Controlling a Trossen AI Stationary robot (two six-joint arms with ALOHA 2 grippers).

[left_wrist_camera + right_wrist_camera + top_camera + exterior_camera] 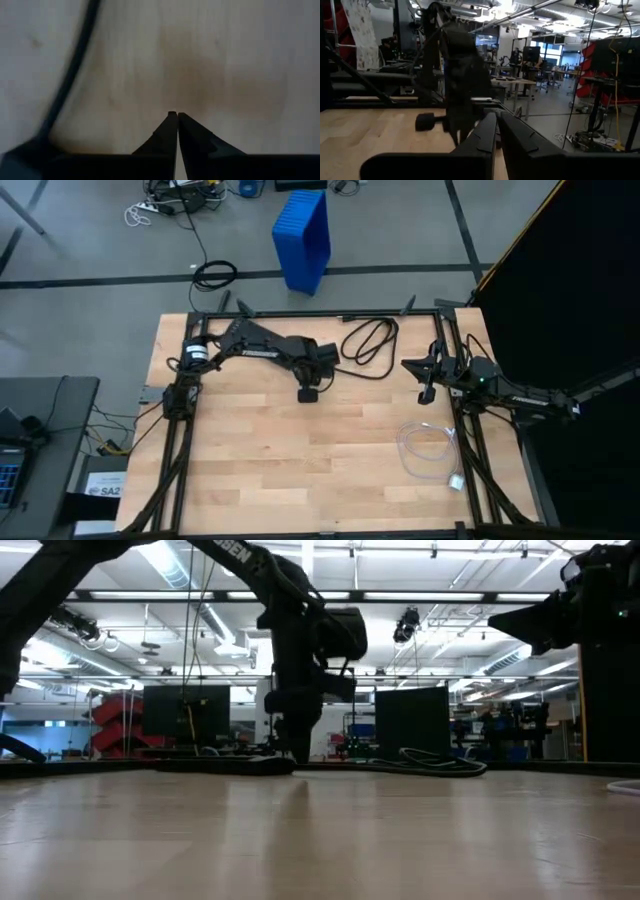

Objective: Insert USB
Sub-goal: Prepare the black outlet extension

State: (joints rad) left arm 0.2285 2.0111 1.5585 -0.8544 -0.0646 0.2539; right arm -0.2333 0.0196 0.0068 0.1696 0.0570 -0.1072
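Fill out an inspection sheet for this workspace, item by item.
Surface: light wooden table, mostly bare.
Job's things: USB cable, white and loosely looped, lies near the table's right edge, untouched.
Clutter: a black cord on the table.
Grippers: left claw shut, empty, pointing down at the wood near the table's middle; right claw shut, empty, raised at the right side.
Cables: thick black cord looped along the far edge.
Surroundings: blue bin and a black cable coil on the floor beyond the table.
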